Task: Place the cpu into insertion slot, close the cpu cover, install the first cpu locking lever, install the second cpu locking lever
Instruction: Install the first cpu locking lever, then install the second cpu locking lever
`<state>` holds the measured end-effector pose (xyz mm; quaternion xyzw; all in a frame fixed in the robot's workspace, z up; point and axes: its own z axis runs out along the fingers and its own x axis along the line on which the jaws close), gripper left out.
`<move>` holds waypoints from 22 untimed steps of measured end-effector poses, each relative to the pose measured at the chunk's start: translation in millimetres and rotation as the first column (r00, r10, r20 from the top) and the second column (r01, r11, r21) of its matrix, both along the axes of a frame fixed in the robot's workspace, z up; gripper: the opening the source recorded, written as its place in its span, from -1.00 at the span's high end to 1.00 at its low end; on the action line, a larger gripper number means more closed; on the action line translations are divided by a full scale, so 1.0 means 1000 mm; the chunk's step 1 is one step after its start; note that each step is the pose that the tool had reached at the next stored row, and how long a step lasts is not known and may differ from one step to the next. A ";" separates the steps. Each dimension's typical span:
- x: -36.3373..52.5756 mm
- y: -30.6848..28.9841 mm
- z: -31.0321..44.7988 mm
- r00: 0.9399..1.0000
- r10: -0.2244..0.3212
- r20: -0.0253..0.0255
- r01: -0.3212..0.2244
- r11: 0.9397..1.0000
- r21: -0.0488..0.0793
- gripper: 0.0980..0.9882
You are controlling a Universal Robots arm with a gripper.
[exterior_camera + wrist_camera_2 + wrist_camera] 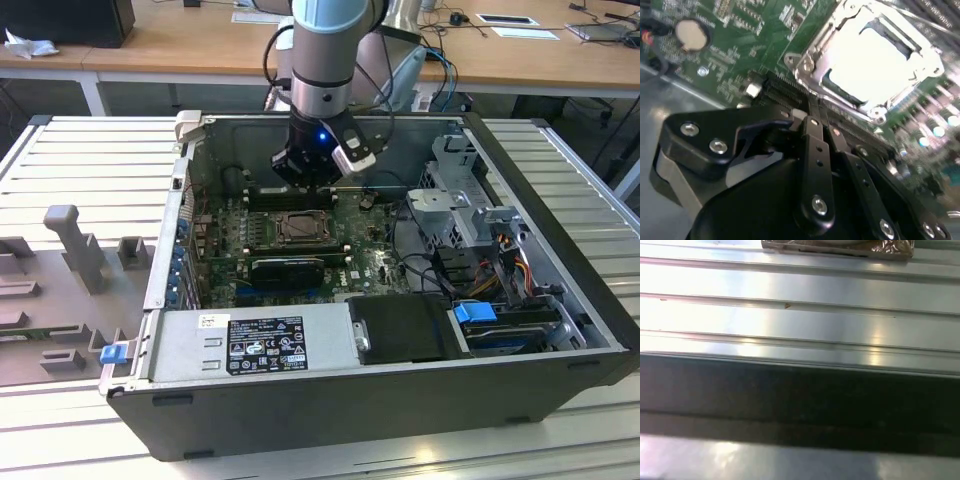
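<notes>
Two steps are looking done from where I'm sitting: the cpu [875,55] is sitting in the insertion slot [299,229], and the cpu cover [807,62] is lying flat over it, its silver frame ringing the chip's bright top in the second wrist view. So I'm reading this as the locking lever stage. The glare is washing out the edges of the slot, so I can't tell whether either lever is latched.

The gripper [312,180] is hanging just behind the insertion slot in the exterior view, low inside the open computer case [400,400]. In the second wrist view the gripper [819,121] is showing its black fingers pinched together with nothing between them that I can see, the tips hovering over the long black memory slots [785,92] right beside the insertion slot. It's not touching the cover. A round coin battery [691,34] is sitting on the green board [740,30], well off from the insertion slot.

My guess: the lever work is calling for those closed tips to catch a thin wire arm along the slot's edge, then push down and tuck it sideways without scraping the board.
</notes>
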<state>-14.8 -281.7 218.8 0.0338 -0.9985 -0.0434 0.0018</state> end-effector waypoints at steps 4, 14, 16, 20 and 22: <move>0.0000 -0.0009 0.0068 1.000 0.000 0.000 0.000 1.000 -0.001 0.98; 0.0000 -0.0047 0.0068 1.000 0.000 0.000 0.000 1.000 -0.001 0.98; 0.0000 -0.0070 0.0068 1.000 0.000 0.000 0.000 1.000 -0.001 0.98; 0.0001 -0.0077 0.0185 1.000 0.000 0.000 0.000 1.000 -0.002 0.98; 0.0001 -0.0077 0.0303 1.000 0.000 0.000 0.000 1.000 -0.003 0.98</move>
